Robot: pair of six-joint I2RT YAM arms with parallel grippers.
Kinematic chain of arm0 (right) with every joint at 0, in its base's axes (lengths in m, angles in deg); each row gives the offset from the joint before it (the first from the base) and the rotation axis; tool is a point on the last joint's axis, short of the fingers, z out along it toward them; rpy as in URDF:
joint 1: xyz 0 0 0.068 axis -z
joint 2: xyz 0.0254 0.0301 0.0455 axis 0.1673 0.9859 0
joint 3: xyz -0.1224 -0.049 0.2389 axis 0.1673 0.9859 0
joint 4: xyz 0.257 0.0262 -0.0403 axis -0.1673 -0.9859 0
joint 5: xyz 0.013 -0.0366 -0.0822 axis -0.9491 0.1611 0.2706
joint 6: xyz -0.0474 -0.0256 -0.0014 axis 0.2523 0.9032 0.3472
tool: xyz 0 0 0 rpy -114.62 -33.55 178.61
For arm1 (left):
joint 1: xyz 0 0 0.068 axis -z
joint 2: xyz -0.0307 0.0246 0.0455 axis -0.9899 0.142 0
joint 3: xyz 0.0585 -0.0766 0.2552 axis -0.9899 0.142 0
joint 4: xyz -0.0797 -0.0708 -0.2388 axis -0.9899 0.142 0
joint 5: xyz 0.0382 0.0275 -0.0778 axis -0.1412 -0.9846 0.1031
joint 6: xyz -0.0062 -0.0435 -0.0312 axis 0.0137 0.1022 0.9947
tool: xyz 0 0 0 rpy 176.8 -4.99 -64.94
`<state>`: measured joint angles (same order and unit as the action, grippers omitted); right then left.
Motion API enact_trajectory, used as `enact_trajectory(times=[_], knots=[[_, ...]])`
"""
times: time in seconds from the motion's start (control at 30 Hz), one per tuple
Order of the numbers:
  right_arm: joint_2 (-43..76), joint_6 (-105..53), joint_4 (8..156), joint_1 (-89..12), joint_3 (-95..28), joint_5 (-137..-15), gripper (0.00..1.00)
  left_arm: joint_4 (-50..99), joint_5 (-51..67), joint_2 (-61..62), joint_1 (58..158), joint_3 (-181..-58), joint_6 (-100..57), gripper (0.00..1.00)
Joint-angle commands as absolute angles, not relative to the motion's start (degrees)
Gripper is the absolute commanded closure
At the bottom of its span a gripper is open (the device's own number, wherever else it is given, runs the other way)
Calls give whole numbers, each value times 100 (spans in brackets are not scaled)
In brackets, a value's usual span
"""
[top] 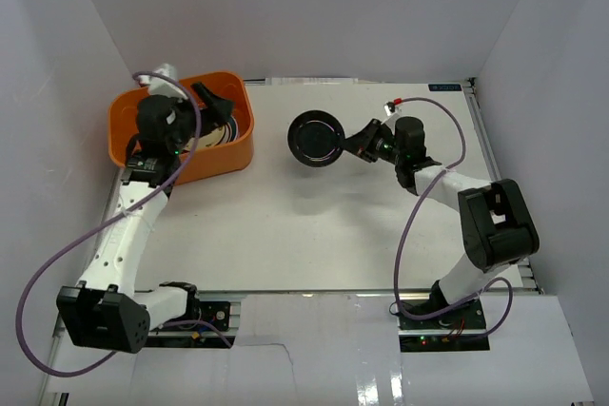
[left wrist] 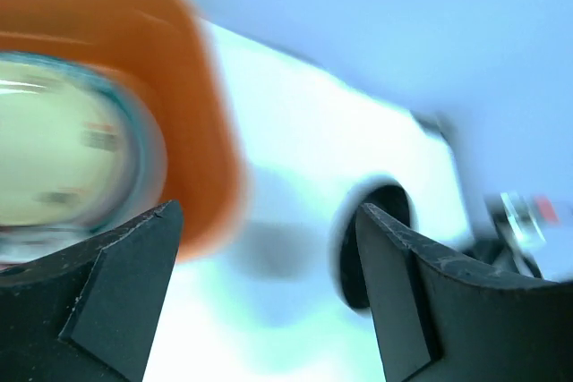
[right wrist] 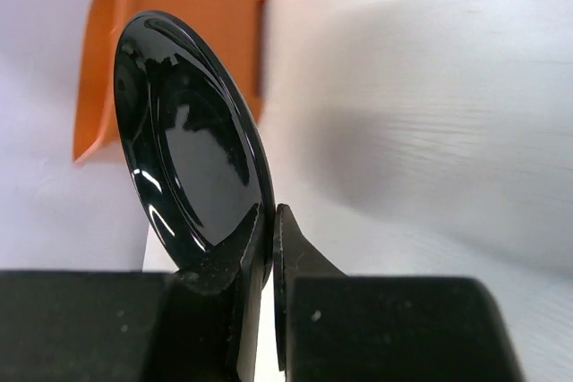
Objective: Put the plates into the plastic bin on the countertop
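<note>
**A:** Right hand (top: 364,143) is pinched tight on the rim of a glossy black plate (top: 317,138), one finger on each face, with the disc sticking out ahead of it. It sits over mid-table, and the shadow underneath says it's lifted clear.

**B:** And where's it headed?

**A:** The orange bin (top: 233,154), back-left corner, well apart from that plate. The left hand (left wrist: 269,284) hangs right over it, jaws spread wide, gripping nothing. A cream plate (left wrist: 54,149) lies inside already, though it's blurred in the wrist view.

**B:** So what makes this carry a good one?

**A:** I'd say three things. It's an edge grip on a slick glaze, so move smoothly or the plate could pivot between the fingers. The left arm is nearer the bin, so I'd want it to take the plate from the right and put it in. Then get low and flat before letting go, because a drop onto crockery risks a chip.

**B:** What about the surroundings?

**A:** The table (top: 304,235) is white, matte and flat, with nothing lying between plate and bin. White walls (top: 285,16) box it in on three sides, close behind the bin, so there's little room to overshoot.
</note>
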<state>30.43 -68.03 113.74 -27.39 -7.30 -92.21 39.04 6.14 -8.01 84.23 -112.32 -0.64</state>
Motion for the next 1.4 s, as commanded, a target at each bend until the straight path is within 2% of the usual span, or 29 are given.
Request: enact_trajectory(times=[0.0,0.13,0.23,0.3,0.37,0.4,0.43,0.47,0.5,0.57,0.67,0.77,0.9,1.0,1.2,1.37], knots=[[2461,-6452,11458,-3089,-772,-9575,92,4098,1224,-664,9368,-10910,-355,12],[2249,-6416,11379,-3388,-843,-9821,92,4283,1673,-304,10142,-10848,-268,12],[2222,-6390,11352,-3494,-869,-10005,92,4319,1717,-5,10336,-10839,-268,17],[2205,-6425,11378,-3521,-843,-10154,92,4310,1665,101,10407,-10857,-276,39],[2135,-6425,11344,-3538,-782,-10146,92,4292,1638,128,10416,-10866,-233,66],[2056,-6408,11317,-3538,-747,-10120,90,4275,1543,102,10425,-10866,-180,91],[2012,-6373,11265,-3538,-703,-10094,85,4249,1489,67,10425,-10883,-162,99],[1968,-6329,11125,-3538,-694,-10068,77,4248,1428,-3,10425,-10909,-162,100],[1880,-6233,11054,-3538,-685,-10067,55,4248,1349,-21,10416,-11014,-206,100],[1801,-6144,10922,-3538,-641,-10059,35,4423,920,5,10407,-11207,-311,100],[1599,-5942,10781,-3538,-413,-10032,18,4730,110,241,10162,-11761,-645,100],[1414,-5819,10711,-3538,-18,-10006,12,4627,573,348,9127,-12096,-479,100],[1308,-5749,10746,-3538,431,-10014,12,4424,689,557,7644,-12096,-198,100],[1370,-5661,10719,-3538,572,-10015,12,4258,961,786,6983,-11982,110,100],[1493,-5529,10710,-3556,546,-10085,13,4178,1418,1516,6523,-11973,321,98],[1563,-5502,10719,-3565,546,-10050,13,4187,1112,1666,6505,-11938,269,80]])
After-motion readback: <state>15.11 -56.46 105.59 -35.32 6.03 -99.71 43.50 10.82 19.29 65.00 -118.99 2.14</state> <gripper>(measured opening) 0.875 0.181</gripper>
